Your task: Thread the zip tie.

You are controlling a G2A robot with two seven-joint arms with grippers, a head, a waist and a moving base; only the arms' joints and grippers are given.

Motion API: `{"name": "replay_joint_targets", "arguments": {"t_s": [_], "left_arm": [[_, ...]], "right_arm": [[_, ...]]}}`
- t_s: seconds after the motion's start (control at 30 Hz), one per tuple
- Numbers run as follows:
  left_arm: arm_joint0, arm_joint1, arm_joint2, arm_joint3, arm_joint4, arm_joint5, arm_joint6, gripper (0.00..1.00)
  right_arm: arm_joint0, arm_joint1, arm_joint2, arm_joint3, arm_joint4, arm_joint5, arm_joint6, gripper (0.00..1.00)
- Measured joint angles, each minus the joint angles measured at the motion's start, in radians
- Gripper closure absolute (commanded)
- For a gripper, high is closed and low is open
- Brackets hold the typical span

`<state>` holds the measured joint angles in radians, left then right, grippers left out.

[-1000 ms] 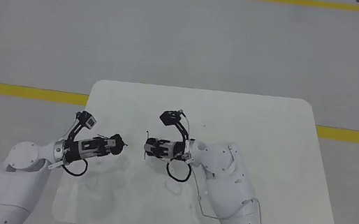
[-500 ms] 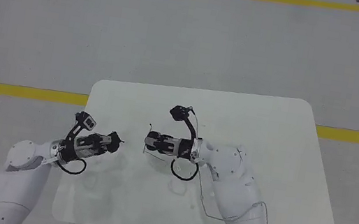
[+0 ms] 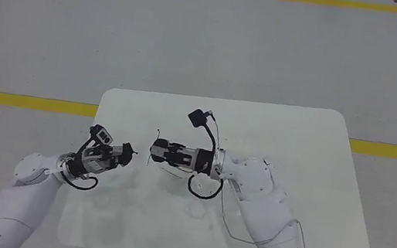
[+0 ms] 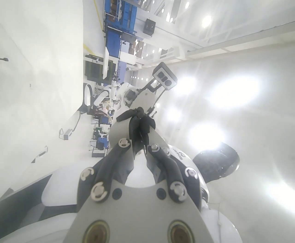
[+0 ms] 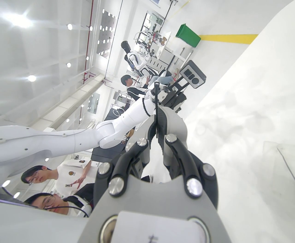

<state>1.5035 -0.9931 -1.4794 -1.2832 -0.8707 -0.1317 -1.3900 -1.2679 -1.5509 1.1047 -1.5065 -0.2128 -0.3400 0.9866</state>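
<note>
The zip tie (image 3: 155,134) is a thin black strip held crosswise at the tips of my right gripper (image 3: 155,149), above the left half of the white table (image 3: 297,140). In the right wrist view, that gripper (image 5: 157,124) is shut on the zip tie (image 5: 157,103), whose head end sticks out past the fingertips. My left gripper (image 3: 128,151) faces it tip to tip, a small gap away. Seen from the left wrist, this gripper (image 4: 140,131) has its fingers pressed together. I cannot tell whether anything is between them.
Both arms hover near the table's left edge (image 3: 99,120). The tabletop to the right and toward the far side is bare. Grey floor with yellow lines (image 3: 22,101) surrounds the table.
My right gripper has lifted the zip tie higher above the table. The left gripper rose a little too.
</note>
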Motion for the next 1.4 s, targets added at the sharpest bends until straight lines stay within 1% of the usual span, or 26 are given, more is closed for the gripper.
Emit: {"name": "replay_joint_targets", "arguments": {"t_s": [0.3, 0.37, 0.4, 0.47, 0.53, 0.6, 0.7, 0.8, 0.93, 1.4], "left_arm": [[0.0, 0.0, -0.001, 0.0, 0.001, 0.0, 0.0, 1.0], [0.001, -0.001, 0.004, -0.001, -0.004, 0.011, 0.011, 1.0], [0.002, -0.003, 0.009, -0.002, -0.02, 0.032, 0.02, 1.0], [0.003, -0.003, 0.012, 0.004, -0.056, 0.068, 0.01, 1.0], [0.004, -0.002, 0.014, 0.013, -0.082, 0.102, 0.0, 1.0], [0.007, 0.0, 0.024, 0.011, -0.113, 0.141, -0.001, 1.0], [0.012, 0.005, 0.035, 0.01, -0.144, 0.181, 0.0, 1.0], [0.015, 0.011, 0.045, 0.01, -0.17, 0.202, 0.0, 1.0], [0.012, 0.016, 0.054, 0.018, -0.182, 0.203, 0.0, 1.0], [0.012, 0.016, 0.054, 0.018, -0.182, 0.203, 0.0, 1.0]], "right_arm": [[0.0, 0.001, 0.0, 0.0, -0.002, 0.0, -0.001, 1.0], [-0.005, 0.003, -0.004, -0.009, -0.029, 0.0, -0.03, 1.0], [-0.011, 0.005, -0.011, -0.021, -0.048, 0.0, -0.059, 1.0], [-0.017, 0.011, -0.017, -0.04, -0.062, 0.0, -0.094, 1.0], [-0.025, 0.02, -0.026, -0.056, -0.1, 0.0, -0.124, 1.0], [-0.029, 0.03, -0.039, -0.07, -0.122, 0.0, -0.15, 1.0], [-0.028, 0.045, -0.064, -0.082, -0.138, 0.0, -0.192, 1.0], [-0.021, 0.061, -0.09, -0.087, -0.154, 0.0, -0.233, 1.0], [-0.008, 0.078, -0.126, -0.092, -0.176, 0.0, -0.276, 1.0], [-0.009, 0.078, -0.125, -0.092, -0.175, 0.0, -0.275, 1.0]]}}
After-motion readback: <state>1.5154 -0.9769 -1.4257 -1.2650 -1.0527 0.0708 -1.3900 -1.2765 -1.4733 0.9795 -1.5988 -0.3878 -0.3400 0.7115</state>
